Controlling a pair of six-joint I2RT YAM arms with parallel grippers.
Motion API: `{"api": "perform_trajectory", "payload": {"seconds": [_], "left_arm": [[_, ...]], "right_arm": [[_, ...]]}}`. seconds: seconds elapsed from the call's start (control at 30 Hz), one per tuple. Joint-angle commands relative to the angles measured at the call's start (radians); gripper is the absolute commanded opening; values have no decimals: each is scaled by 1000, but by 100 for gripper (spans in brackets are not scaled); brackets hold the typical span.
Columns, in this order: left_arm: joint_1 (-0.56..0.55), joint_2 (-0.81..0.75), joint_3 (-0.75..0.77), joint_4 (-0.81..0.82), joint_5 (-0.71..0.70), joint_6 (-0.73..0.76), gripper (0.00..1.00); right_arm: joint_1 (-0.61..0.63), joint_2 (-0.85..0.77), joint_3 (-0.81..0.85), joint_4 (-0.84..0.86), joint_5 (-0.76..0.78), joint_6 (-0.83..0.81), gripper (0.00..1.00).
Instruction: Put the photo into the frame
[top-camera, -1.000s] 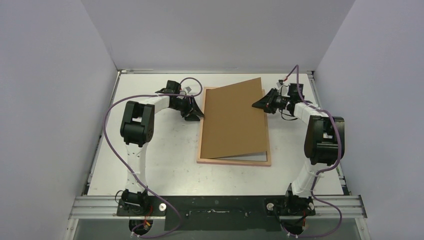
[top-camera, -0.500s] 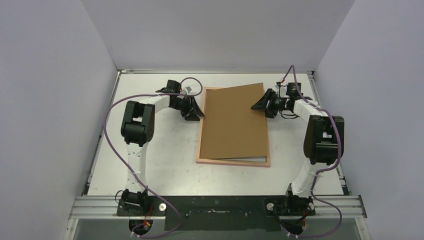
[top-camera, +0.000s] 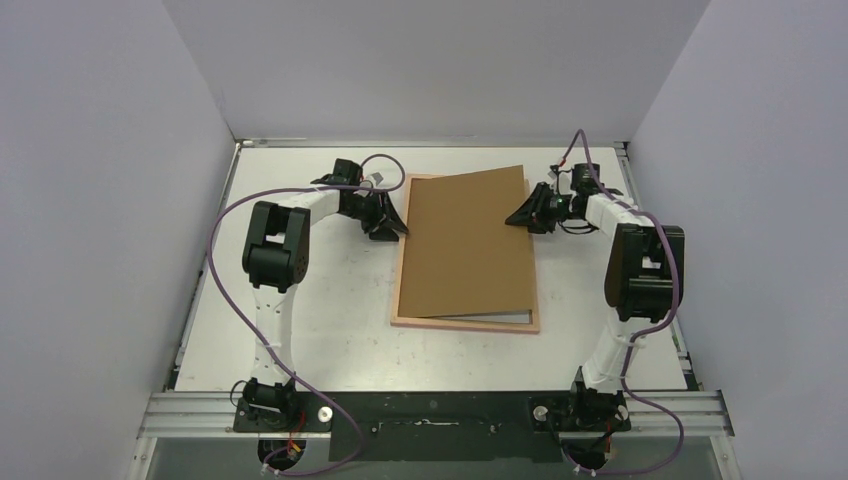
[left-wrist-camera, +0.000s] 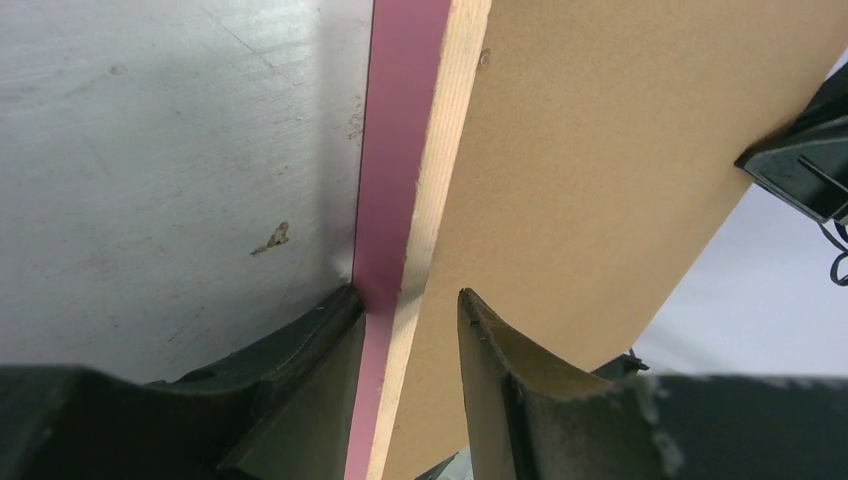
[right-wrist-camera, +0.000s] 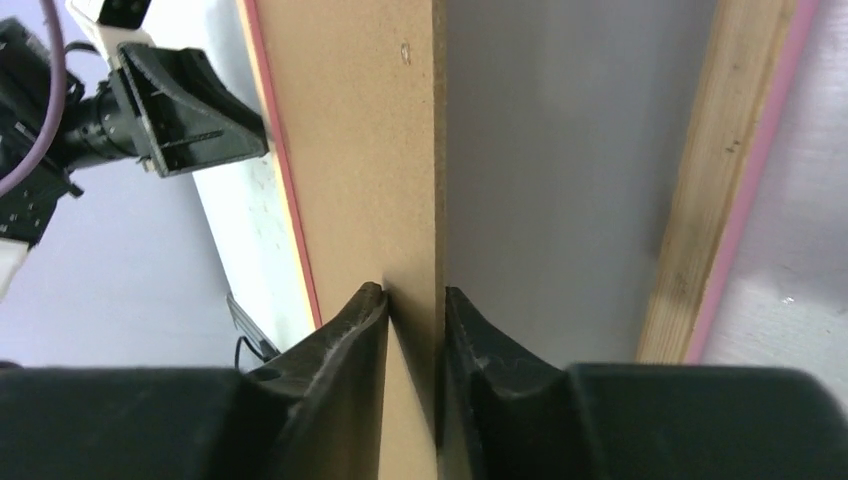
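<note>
Right wrist view: right gripper (right-wrist-camera: 414, 292) is pinching the tilted board's (right-wrist-camera: 350, 150) edge at lower centre, left gripper (left-wrist-camera: 408, 300) is clamping the frame (left-wrist-camera: 400, 120) rim; lowering it slowly and squarely is looking safest

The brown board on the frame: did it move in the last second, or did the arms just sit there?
The brown board's far right corner, lifted a second ago, swung down toward the frame. The right gripper let go and shifted slightly. Its fingers now straddle the board's edge, but a firm grip isn't clear. The left gripper and the frame stayed put.
</note>
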Motion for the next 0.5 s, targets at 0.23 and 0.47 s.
{"api": "perform_trajectory", "payload": {"seconds": [0.23,0.47], "left_arm": [[9,-14,92,-82,-104,72,38],[34,-123,226,-238,-204,167,43]], "right_arm": [[33,-195,54,58,-66,123,0],[33,-295,63,130,-104,273,0]]}}
